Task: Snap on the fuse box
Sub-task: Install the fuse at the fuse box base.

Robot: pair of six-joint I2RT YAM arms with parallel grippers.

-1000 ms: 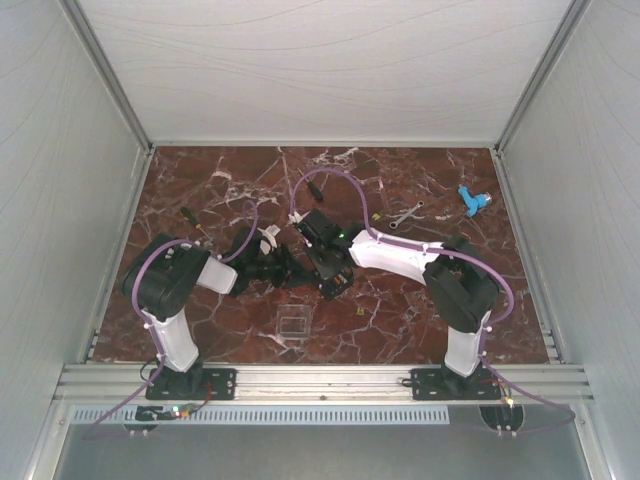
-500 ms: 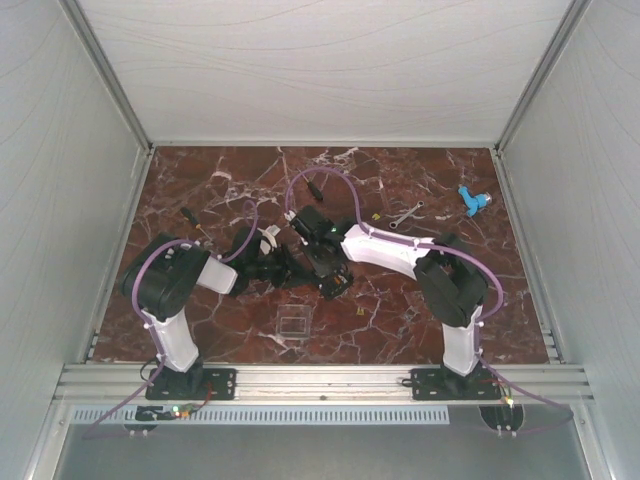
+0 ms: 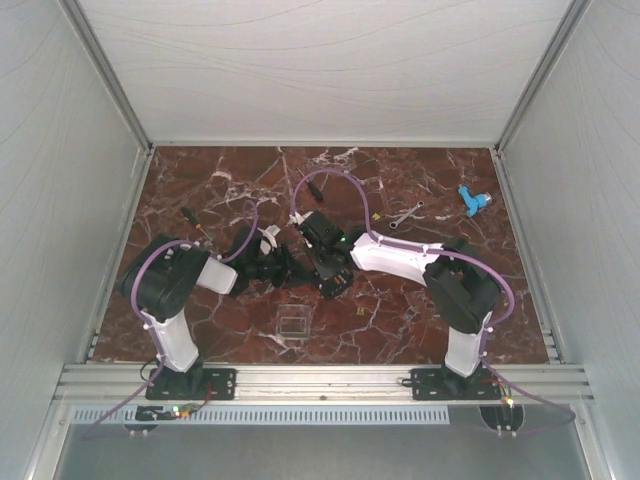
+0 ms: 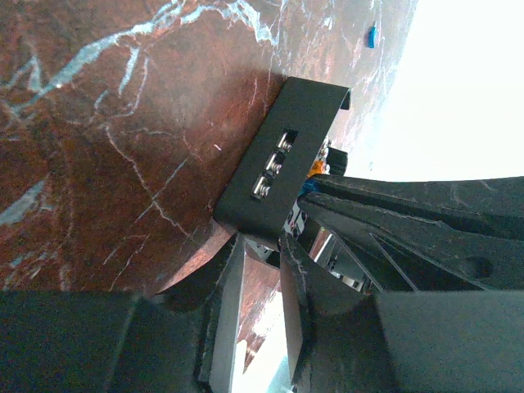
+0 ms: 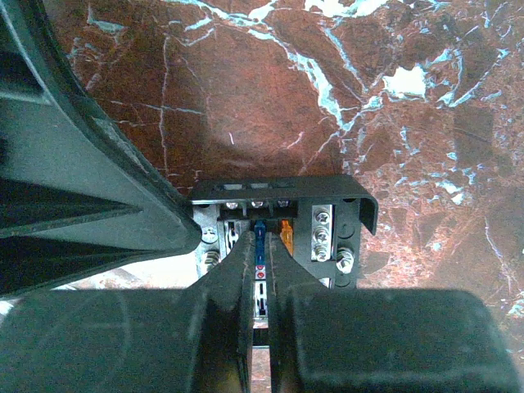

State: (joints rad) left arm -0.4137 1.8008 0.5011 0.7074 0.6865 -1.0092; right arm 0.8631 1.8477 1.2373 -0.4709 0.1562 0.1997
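Left gripper (image 4: 262, 243), nearly closed, seemingly clamps the fuse box (image 4: 288, 123).

The top external view looks steeply down from high above and behind the two arm bases (image 3: 190, 380), facing the far wall (image 3: 330, 70). It stands well back and takes in the whole table (image 3: 420, 190). The left wrist view sits very close and strongly rolled, looking along the left end effector (image 4: 260, 246) low across the table surface to the fuse box (image 4: 278, 164) just ahead. The right wrist view, equally close, looks down past the right end effector (image 5: 259, 246) onto the same box. All three views share the fuse box and the marble around it, mid-table in the top view.
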